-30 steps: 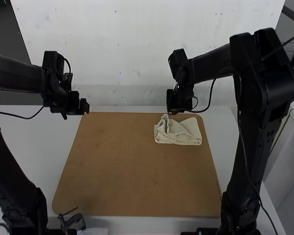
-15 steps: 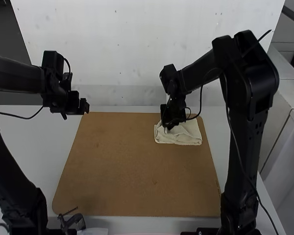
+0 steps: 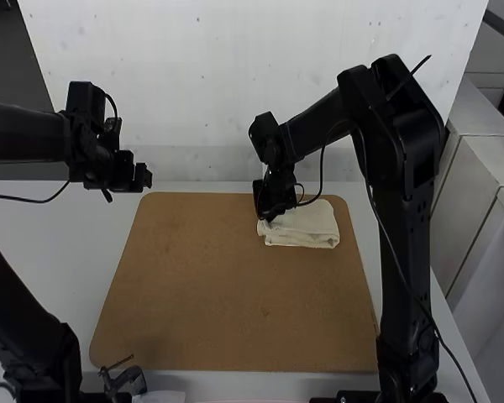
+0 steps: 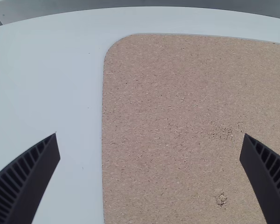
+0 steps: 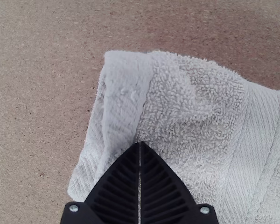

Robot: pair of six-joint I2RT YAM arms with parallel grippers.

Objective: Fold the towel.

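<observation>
Near the far right corner of the rectangular brown board point(image 3: 218, 294), the folded white terry towel point(image 3: 307, 227) is touched by the closed right end effector point(image 3: 270, 216), whether pinched cannot be told; the left end effector point(image 3: 144, 177) is opened wide, empty.

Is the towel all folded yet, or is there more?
Mostly, it seems. The towel already lies in a small layered bundle on the brown board. The right gripper is shut with its tips at the towel; I can't tell if it pinches cloth. Maybe some straightening is left, since a lower layer pokes out.
</observation>
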